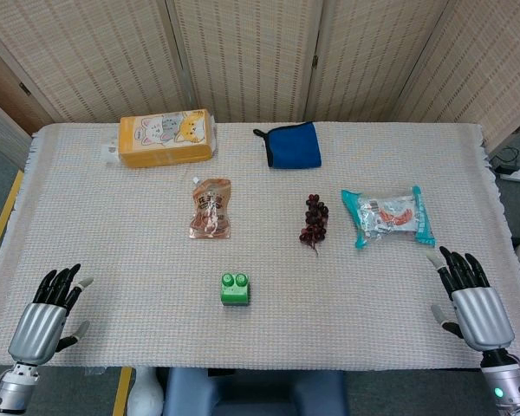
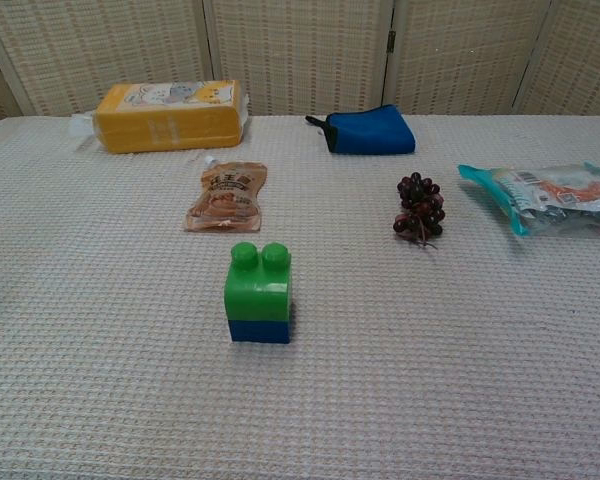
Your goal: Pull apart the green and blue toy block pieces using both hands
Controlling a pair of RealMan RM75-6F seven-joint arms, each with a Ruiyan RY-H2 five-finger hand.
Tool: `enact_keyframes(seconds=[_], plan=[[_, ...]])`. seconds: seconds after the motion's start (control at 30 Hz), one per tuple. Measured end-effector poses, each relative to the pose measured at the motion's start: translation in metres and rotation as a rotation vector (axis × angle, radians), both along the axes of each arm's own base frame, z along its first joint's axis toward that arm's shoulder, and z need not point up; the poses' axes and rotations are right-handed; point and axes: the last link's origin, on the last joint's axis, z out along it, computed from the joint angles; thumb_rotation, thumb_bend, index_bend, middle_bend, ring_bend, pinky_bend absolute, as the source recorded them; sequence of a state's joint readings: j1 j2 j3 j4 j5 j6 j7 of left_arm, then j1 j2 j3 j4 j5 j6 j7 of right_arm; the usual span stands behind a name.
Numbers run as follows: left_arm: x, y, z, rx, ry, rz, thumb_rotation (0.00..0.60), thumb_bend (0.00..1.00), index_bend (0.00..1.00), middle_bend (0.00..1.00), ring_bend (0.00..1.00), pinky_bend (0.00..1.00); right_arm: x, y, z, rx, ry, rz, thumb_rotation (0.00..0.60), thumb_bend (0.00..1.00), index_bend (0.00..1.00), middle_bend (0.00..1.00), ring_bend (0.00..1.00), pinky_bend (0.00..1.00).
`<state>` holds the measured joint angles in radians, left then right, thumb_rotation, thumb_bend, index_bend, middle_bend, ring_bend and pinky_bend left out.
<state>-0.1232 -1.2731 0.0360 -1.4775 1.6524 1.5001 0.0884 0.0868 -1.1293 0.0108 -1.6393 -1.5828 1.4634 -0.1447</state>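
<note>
The green block (image 2: pixel 258 283), seated on the blue block (image 2: pixel 259 331) at lower centre of the frame, looks light, rigid and smooth-sided, best pinched one piece per hand, while left hand (image 1: pixel 45 316) and right hand (image 1: pixel 473 299) rest released at the bottom corners.

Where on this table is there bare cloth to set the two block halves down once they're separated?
Bare cloth lies on both sides of the green and blue block: between it and the left hand, and between it and the right hand. The near edge in front of the block is free too. Behind it, the brown pouch, grapes, snack packet, blue pouch and yellow pack crowd the far half.
</note>
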Motion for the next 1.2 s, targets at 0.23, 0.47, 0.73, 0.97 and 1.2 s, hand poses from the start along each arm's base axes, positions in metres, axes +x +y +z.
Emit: enact_keyframes(seconds=[0.23, 0.47, 0.73, 0.97, 1.2], plan=[[0.003, 0.002, 0.0, 0.006, 0.011, -0.03, 0.6, 0.33, 0.17, 0.0, 0.0, 0.0, -0.001, 0.004, 0.002, -0.006, 0.002, -0.002, 0.6, 0.38, 0.0, 0.0, 0.0, 0.0], [0.018, 0.006, -0.012, -0.079, -0.111, -0.082, 0.6, 0.3, 0.14, 0.09, 0.0, 0.0, 0.0, 0.009, 0.009, -0.028, -0.021, 0.01, 0.6, 0.38, 0.0, 0.0, 0.0, 0.0], [0.053, 0.022, -0.026, -0.099, -0.216, -0.096, 0.6, 0.24, 0.15, 0.17, 0.0, 0.0, -0.004, 0.004, 0.013, -0.033, -0.042, -0.01, 0.6, 0.38, 0.0, 0.0, 0.0, 0.0], [0.079, 0.045, -0.052, -0.159, -0.347, -0.03, 0.6, 0.22, 0.18, 0.18, 0.0, 0.0, -0.005, -0.002, 0.017, -0.031, -0.064, -0.014, 0.6, 0.38, 0.0, 0.0, 0.0, 0.0], [0.101, 0.047, -0.086, -0.245, -0.41, 0.002, 0.6, 0.2, 0.18, 0.18, 0.01, 0.0, -0.006, -0.003, 0.022, -0.035, -0.088, -0.014, 0.6, 0.38, 0.0, 0.0, 0.0, 0.0]])
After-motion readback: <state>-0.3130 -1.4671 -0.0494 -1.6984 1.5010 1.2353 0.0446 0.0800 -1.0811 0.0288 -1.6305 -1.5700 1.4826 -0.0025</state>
